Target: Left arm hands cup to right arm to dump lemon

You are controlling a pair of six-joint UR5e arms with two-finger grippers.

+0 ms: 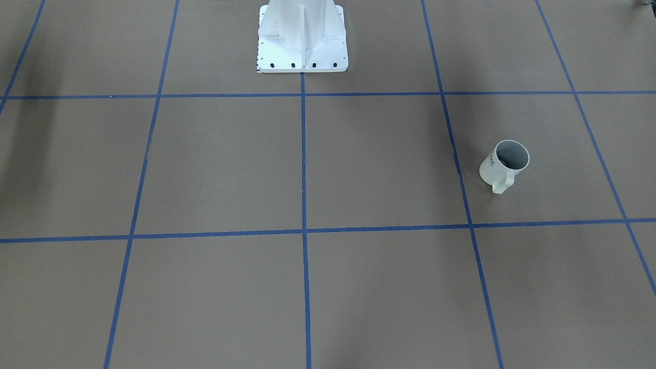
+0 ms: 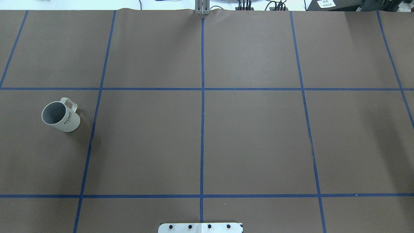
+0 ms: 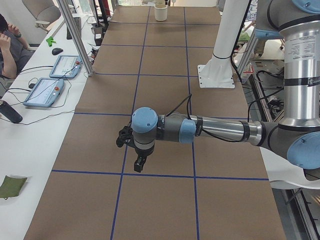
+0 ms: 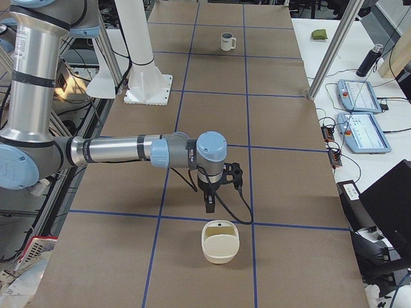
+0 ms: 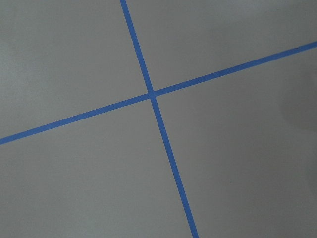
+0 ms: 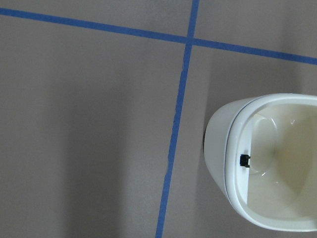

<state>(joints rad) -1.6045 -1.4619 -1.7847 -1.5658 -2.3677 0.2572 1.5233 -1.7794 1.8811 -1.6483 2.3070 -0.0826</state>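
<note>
Jaws well apart frm cup (image 2: 61, 116).

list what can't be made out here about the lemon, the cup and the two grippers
- lemon: shows in no view; the cup floor is partly hidden by its own wall in the overhead and front-facing views.
- left gripper: seen only in the exterior left view, too small to tell open or shut.
- right gripper: seen only in the exterior right view, likewise.
- cream container: cut off by the right wrist view's edge.

Open tabletop (image 2: 145, 142) lies all round the cup (image 2: 61, 117); the white pedestal (image 1: 302, 38) and a cream bin (image 4: 220, 247) stand well away.
</note>
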